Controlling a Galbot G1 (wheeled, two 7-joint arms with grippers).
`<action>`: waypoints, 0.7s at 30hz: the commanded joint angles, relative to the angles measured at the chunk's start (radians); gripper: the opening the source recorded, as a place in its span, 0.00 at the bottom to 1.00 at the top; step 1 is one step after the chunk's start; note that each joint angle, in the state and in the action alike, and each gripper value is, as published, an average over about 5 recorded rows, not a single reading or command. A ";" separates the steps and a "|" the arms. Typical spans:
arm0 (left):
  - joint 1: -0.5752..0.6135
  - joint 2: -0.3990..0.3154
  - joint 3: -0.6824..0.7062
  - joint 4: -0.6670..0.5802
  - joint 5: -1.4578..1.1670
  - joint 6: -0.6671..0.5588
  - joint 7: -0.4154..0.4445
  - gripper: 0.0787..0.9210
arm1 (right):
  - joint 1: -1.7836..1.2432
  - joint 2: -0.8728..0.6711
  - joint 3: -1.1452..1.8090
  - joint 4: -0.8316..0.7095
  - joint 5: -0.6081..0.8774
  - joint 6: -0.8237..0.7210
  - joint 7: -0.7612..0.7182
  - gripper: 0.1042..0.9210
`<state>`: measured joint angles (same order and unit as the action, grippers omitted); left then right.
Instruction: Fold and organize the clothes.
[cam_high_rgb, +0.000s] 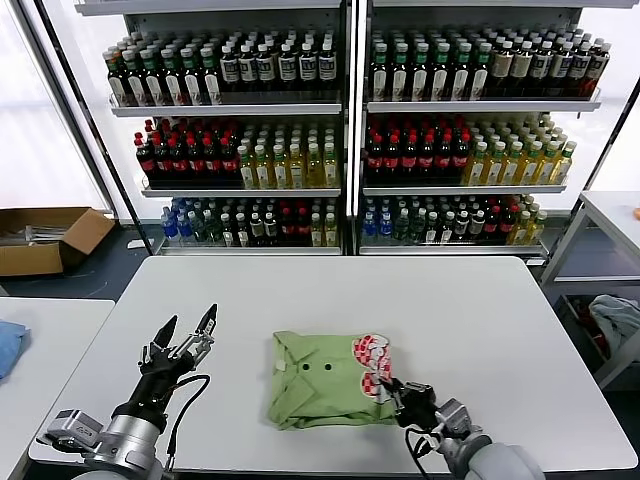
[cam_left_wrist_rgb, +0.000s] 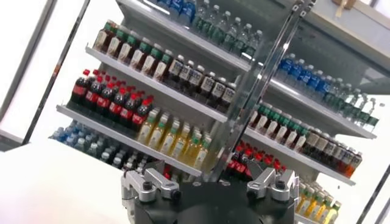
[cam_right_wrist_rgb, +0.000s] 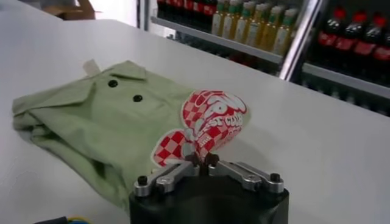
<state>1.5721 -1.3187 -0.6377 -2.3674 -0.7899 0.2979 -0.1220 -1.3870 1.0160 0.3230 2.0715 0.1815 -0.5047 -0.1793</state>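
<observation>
Gripping the folded shirt by its printed edge near the desk's front edge, the right hand is pinched closed; pull low and evenly. Left hand waits, fingers spread.

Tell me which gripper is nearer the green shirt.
Right. The right gripper is at the green shirt, fingers closed at its printed edge. The left gripper is open, raised off to the shirt's left, apart from it.
</observation>
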 joint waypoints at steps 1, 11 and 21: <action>0.006 -0.024 0.022 0.004 0.002 0.000 0.001 0.88 | -0.116 -0.022 0.208 0.065 -0.048 -0.053 0.023 0.16; 0.006 -0.033 0.035 0.004 0.005 -0.003 0.003 0.88 | -0.062 0.106 0.143 0.095 0.027 0.007 0.158 0.51; 0.028 -0.039 0.024 0.004 0.011 -0.014 0.016 0.88 | 0.125 0.283 -0.142 -0.098 0.116 0.078 0.217 0.84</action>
<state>1.5910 -1.3554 -0.6088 -2.3617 -0.7812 0.2890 -0.1137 -1.3928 1.1413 0.3720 2.1116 0.2111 -0.4805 -0.0511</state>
